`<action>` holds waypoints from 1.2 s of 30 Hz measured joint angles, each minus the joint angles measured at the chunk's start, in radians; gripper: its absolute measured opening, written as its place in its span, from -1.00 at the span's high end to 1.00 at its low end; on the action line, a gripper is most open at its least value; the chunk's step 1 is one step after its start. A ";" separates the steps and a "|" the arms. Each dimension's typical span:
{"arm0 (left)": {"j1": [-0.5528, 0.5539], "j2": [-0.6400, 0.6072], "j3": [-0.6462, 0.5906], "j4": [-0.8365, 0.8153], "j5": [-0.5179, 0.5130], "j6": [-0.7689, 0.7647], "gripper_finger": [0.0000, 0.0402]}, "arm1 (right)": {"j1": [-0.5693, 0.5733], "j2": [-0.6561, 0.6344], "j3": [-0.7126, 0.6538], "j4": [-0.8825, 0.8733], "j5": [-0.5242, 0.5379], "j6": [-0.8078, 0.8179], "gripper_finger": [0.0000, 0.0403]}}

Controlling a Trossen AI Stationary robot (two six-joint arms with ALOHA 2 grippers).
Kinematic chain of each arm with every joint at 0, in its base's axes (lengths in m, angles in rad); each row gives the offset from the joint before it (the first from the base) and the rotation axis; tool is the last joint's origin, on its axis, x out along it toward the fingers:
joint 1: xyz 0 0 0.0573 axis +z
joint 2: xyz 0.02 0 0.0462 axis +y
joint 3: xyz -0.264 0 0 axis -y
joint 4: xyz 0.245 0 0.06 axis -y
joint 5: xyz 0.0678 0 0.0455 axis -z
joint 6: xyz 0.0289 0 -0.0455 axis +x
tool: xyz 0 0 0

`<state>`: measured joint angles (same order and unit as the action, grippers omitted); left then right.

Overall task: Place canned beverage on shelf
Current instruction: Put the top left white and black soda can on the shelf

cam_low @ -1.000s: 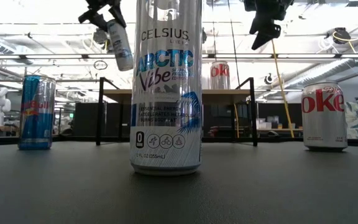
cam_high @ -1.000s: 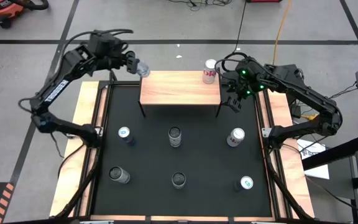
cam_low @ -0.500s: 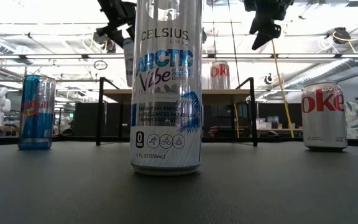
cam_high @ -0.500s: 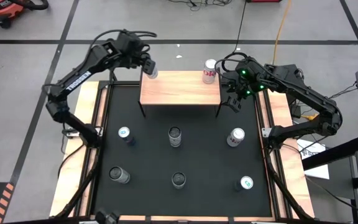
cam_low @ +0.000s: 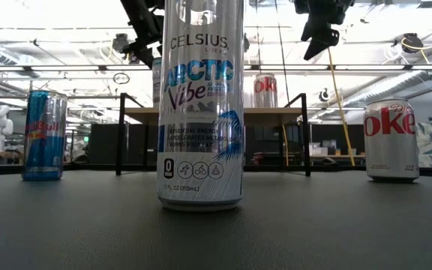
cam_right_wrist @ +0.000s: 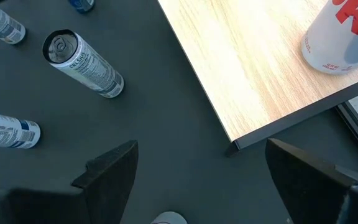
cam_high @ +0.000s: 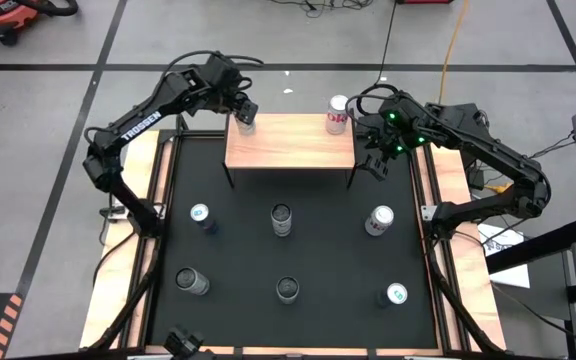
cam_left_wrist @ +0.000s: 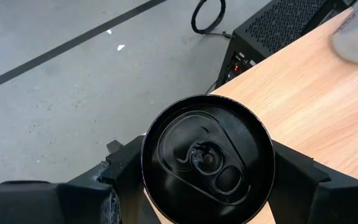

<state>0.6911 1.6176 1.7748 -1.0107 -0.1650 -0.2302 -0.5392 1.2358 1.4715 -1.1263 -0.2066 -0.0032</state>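
High view: the left tool (cam_high: 242, 110) pinches a can (cam_high: 245, 117) over the shelf's (cam_high: 290, 142) left rear corner; the right tool (cam_high: 375, 163) hangs spread beside the shelf.

Left wrist view: the can (cam_left_wrist: 206, 158) looks rigid, smooth and slippery, probably dentable; gripping mid-body suits it.
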 joint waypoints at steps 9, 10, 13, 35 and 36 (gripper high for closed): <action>0.010 0.000 0.000 0.000 0.004 0.000 -0.36 | 0.000 0.000 0.000 0.000 0.000 0.000 -0.66; 0.009 0.000 0.000 -0.001 0.004 0.000 -0.38 | 0.000 0.000 0.000 0.000 0.000 0.000 -0.66; 0.009 -0.001 0.000 0.003 0.004 0.001 -0.43 | 0.000 0.000 0.000 0.000 0.000 0.000 -0.66; 0.021 -0.003 0.002 0.092 0.018 0.070 -0.44 | 0.000 0.000 0.000 -0.001 -0.003 0.000 -0.66; 0.021 -0.003 0.003 0.099 0.017 0.071 -0.44 | 0.000 0.000 0.000 -0.001 -0.003 0.000 -0.66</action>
<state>0.7120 1.6150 1.7773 -0.9119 -0.1476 -0.1594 -0.5392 1.2355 1.4715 -1.1268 -0.2096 -0.0032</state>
